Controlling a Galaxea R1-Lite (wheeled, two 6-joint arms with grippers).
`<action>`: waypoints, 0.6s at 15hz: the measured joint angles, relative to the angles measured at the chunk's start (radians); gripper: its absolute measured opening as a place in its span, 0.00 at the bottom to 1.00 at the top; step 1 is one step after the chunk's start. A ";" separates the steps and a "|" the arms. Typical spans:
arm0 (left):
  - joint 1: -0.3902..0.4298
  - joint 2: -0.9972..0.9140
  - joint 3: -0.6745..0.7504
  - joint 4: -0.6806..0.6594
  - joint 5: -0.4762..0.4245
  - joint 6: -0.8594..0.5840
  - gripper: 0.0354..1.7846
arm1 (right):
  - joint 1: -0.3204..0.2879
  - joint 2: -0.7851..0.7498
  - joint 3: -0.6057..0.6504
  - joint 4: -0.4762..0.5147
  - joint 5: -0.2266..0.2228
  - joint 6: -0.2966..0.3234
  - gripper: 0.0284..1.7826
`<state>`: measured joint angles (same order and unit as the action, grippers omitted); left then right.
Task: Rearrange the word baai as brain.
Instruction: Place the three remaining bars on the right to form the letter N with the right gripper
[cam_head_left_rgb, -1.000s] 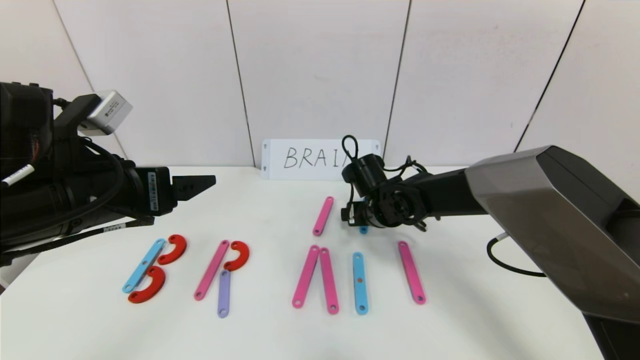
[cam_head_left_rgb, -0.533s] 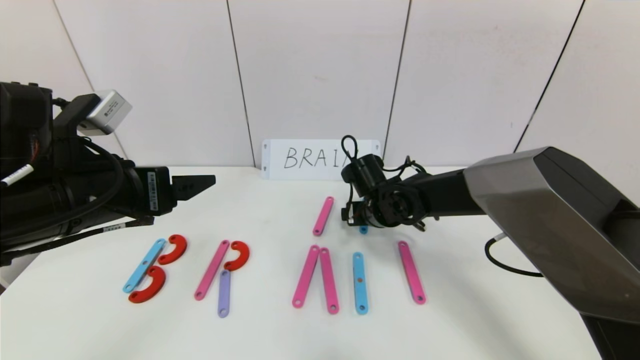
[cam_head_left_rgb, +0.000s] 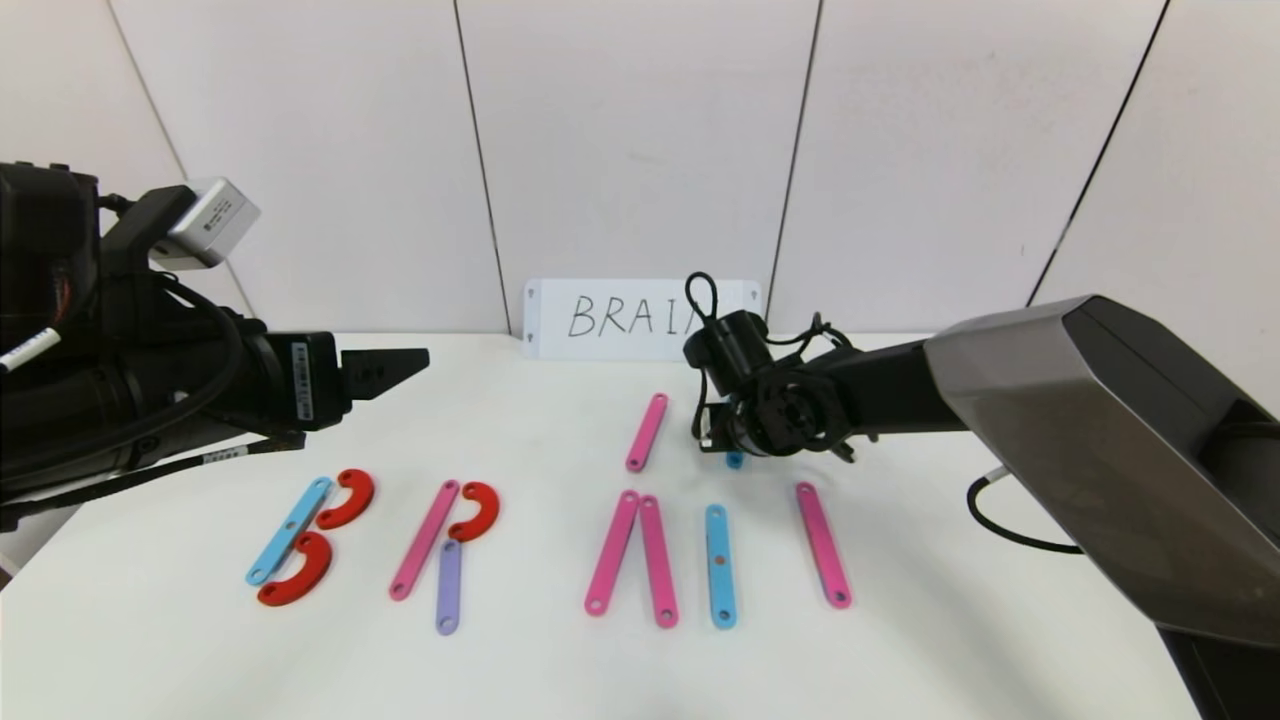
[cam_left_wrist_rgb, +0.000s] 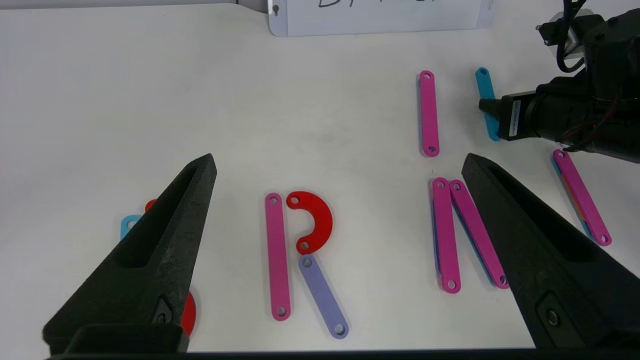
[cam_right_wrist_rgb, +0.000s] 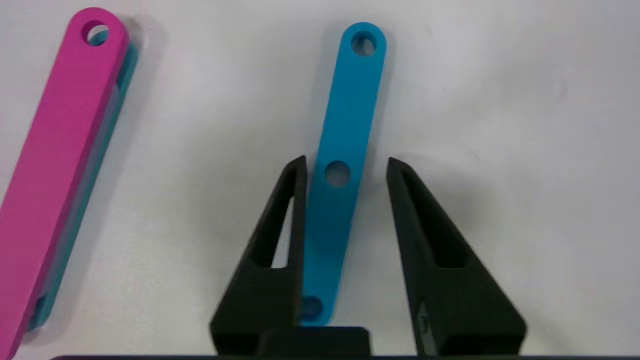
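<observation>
The flat pieces lie in a row on the white table (cam_head_left_rgb: 900, 650). A B is made of a blue strip (cam_head_left_rgb: 288, 530) and two red curves (cam_head_left_rgb: 347, 498). An R is made of a pink strip (cam_head_left_rgb: 424, 540), a red curve (cam_head_left_rgb: 476, 510) and a purple strip (cam_head_left_rgb: 448, 586). Then come two leaning pink strips (cam_head_left_rgb: 611, 552), an upright blue strip (cam_head_left_rgb: 720, 565) and a pink strip (cam_head_left_rgb: 823, 545). Behind the row, my right gripper (cam_right_wrist_rgb: 346, 161) straddles a loose blue strip (cam_right_wrist_rgb: 350, 115) lying flat. One finger touches its edge and the other stands a little off. My left gripper (cam_left_wrist_rgb: 339, 160) hovers open above the R.
A loose pink strip (cam_head_left_rgb: 647, 431) lies just left of the right gripper (cam_head_left_rgb: 722, 440). The white card handwritten BRAIN (cam_head_left_rgb: 620, 318) leans on the back wall, partly behind the right wrist. A black cable (cam_head_left_rgb: 1000, 520) loops on the table at the right.
The right gripper's jaws have drawn in from wide open to narrow around the loose blue strip, whose near end shifted slightly right. The left arm has barely moved.
</observation>
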<state>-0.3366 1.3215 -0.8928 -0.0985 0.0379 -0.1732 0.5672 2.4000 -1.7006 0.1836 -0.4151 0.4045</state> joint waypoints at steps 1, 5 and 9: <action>0.001 -0.001 0.000 0.000 0.000 0.000 0.96 | -0.001 0.000 0.000 0.001 -0.005 0.000 0.21; 0.002 -0.002 -0.002 0.000 0.000 0.001 0.96 | -0.004 0.000 0.000 0.001 -0.005 0.004 0.15; 0.002 -0.002 -0.002 0.000 0.000 0.000 0.96 | -0.013 -0.006 0.001 0.008 -0.005 0.003 0.15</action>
<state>-0.3347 1.3191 -0.8947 -0.0985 0.0379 -0.1732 0.5540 2.3938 -1.6991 0.1913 -0.4204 0.4070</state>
